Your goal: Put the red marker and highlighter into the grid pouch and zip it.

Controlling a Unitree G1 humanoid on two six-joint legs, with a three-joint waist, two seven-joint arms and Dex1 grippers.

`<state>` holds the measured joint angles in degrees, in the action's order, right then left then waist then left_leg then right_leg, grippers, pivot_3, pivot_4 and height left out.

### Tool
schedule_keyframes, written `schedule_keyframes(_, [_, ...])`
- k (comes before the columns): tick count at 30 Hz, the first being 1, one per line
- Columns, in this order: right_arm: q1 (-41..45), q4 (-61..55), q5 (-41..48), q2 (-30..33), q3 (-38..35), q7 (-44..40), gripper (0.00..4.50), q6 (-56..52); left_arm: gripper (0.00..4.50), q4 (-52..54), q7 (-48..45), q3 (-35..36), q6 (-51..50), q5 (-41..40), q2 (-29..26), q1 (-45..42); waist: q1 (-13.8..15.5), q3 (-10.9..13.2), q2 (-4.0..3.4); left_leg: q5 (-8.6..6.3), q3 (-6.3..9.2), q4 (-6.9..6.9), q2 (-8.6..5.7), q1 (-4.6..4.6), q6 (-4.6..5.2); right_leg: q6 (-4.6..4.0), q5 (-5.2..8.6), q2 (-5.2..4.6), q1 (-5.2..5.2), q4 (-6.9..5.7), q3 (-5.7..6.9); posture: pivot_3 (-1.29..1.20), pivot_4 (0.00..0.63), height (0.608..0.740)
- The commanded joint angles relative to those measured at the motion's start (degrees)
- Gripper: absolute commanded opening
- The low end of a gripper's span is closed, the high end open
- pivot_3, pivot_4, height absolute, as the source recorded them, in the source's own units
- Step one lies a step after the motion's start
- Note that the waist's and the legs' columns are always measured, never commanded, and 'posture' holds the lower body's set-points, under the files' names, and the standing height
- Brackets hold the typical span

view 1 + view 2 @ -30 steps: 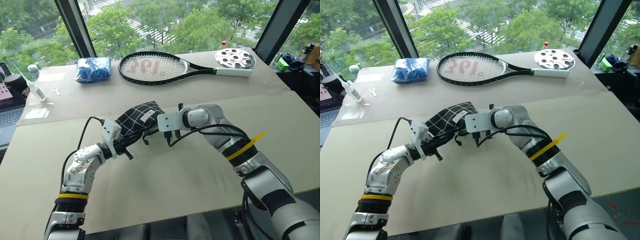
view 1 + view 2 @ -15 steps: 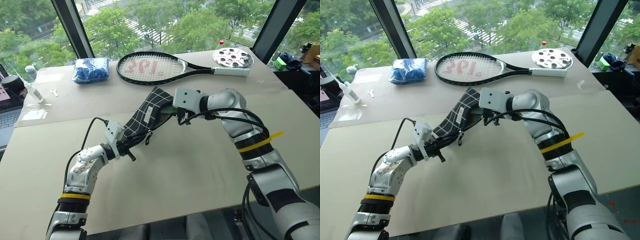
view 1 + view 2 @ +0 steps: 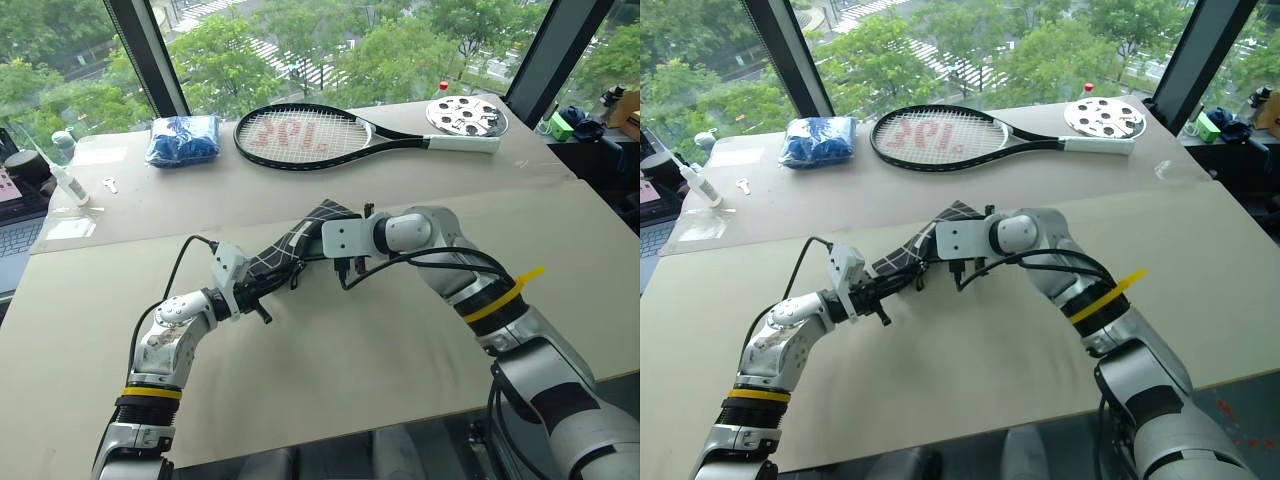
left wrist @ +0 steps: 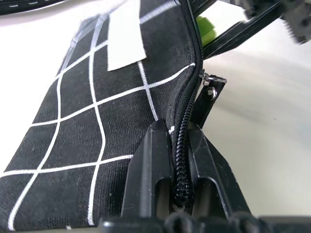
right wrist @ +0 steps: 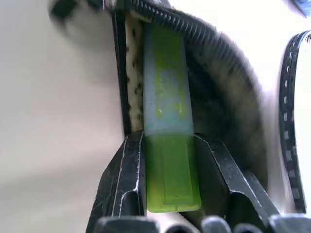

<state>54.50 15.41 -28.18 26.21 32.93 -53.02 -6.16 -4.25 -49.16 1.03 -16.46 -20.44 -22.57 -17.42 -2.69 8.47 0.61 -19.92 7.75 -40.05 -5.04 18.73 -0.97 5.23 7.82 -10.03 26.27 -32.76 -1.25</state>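
Note:
The grid pouch (image 3: 290, 252), black with white lines, hangs stretched between both grippers just above the table. My left gripper (image 3: 258, 290) is shut on the pouch's zipper edge (image 4: 179, 160) at its near end. At the far end my right gripper (image 5: 167, 141) is shut on the highlighter (image 5: 166, 97), a light-green pen whose front half pokes into the pouch's open mouth. A bit of the highlighter's green (image 4: 206, 30) also peeks past the pouch in the left wrist view. The red marker is out of view.
A tennis racket (image 3: 320, 135) lies across the far side of the table, with a blue bundle (image 3: 185, 138) to its left and a perforated metal disc (image 3: 467, 115) to its right. A small white bottle (image 3: 72, 182) and a laptop (image 3: 15, 235) are at the left edge.
My right gripper raised the pouch's open end with the highlighter, then came back down to about where it began. The left gripper stayed put on the zipper edge.

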Motion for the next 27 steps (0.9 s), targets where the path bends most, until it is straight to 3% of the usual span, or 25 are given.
schedule_keyframes(1, [2.7, 1.9, -2.5, -1.2, 0.7, 2.8, 1.03, 4.6, 0.0, 2.4, -0.4, 0.6, 0.5, -1.3, -0.3, -0.3, 0.0, 0.0, 0.0, 0.0, 0.0, -0.01, 0.0, 0.0, 0.0, 0.0, 0.0, 0.0, 0.0, -0.01, 0.0, 0.0, 0.15, 0.74])
schedule_keyframes(7, [1.7, 1.4, 0.4, -4.0, -1.3, 1.7, 1.03, 5.7, 0.0, 2.6, -0.1, 0.7, 0.5, -1.3, -0.3, -0.2, -0.1, 0.0, 0.0, 0.0, 0.0, -0.01, 0.01, 0.0, 0.0, -0.01, 0.0, 0.0, 0.0, 0.0, 0.0, 0.0, 0.15, 0.74])
schedule_keyframes(8, [1.5, 1.3, 1.3, -4.2, -2.1, 1.1, 2.04, 5.0, 0.0, 2.6, 0.0, 0.8, 0.4, -1.3, -0.3, -0.2, -0.1, 0.0, 0.0, 0.0, 0.0, 0.0, 0.01, 0.0, 0.0, -0.01, 0.0, 0.0, 0.0, -0.01, 0.0, 0.0, 0.15, 0.74])
schedule_keyframes(16, [2.6, 1.6, 7.6, -1.7, -10.0, -0.8, 4.46, 0.5, 0.0, 2.9, 0.3, 1.2, 0.2, -1.8, 0.0, 0.0, 0.0, 0.0, 0.0, 0.0, 0.0, -0.01, 0.0, 0.0, 0.0, -0.01, -0.01, 0.0, 0.0, -0.01, 0.0, 0.0, 0.15, 0.74])
schedule_keyframes(23, [1.0, -5.1, 20.9, 5.1, -22.0, -8.1, 4.46, -10.0, 0.0, 3.3, 1.7, 2.3, -0.7, -3.8, 0.4, -0.1, 0.2, 0.0, 0.0, 0.0, 0.0, -0.01, 0.0, 0.02, 0.0, -0.01, -0.01, 0.0, 0.0, 0.01, 0.0, 0.0, 0.15, 0.74])
schedule_keyframes(27, [-8.9, -18.1, 36.3, 10.1, -29.4, -17.4, 4.46, -26.4, 0.0, 3.6, 1.8, 2.6, -1.0, -3.8, 0.2, 0.0, 0.3, 0.0, 0.01, -0.01, 0.0, 0.03, 0.03, 0.02, 0.01, -0.01, -0.01, 0.0, -0.03, 0.03, 0.02, 0.0, 0.15, 0.74])
